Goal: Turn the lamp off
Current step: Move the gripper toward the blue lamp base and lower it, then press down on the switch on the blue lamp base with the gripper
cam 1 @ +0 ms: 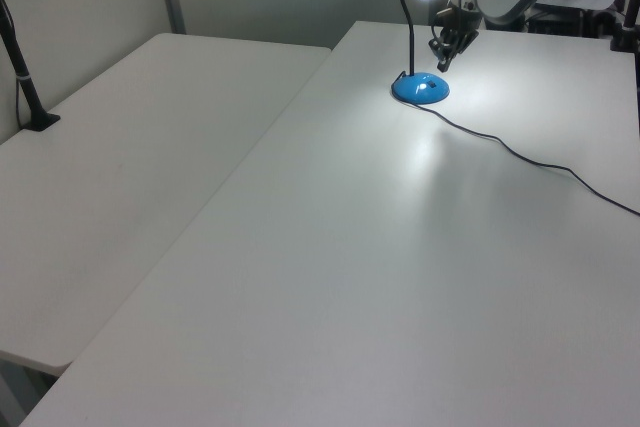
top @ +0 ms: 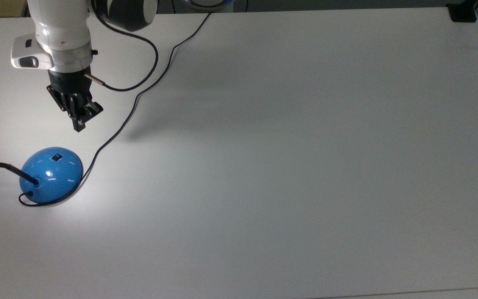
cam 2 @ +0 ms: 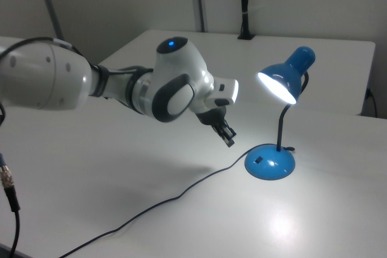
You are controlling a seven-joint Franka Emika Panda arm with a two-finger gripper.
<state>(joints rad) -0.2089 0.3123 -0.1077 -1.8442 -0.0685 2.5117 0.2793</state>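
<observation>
Jaws pressed together and empty, the gripper [top: 79, 126] is hovering near the lit lamp [top: 51, 174] at the table's [top: 288, 166] top view left, approaching; next, pressing the base's rocker switch [top: 57, 157].

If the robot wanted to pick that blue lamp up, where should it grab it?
Probably the thin black neck, just above the dome base, coming in sideways. The base looks too wide, smooth and rounded for the gripper, and the shade is wide too; the slim upright neck would fit between two fingers.
</observation>
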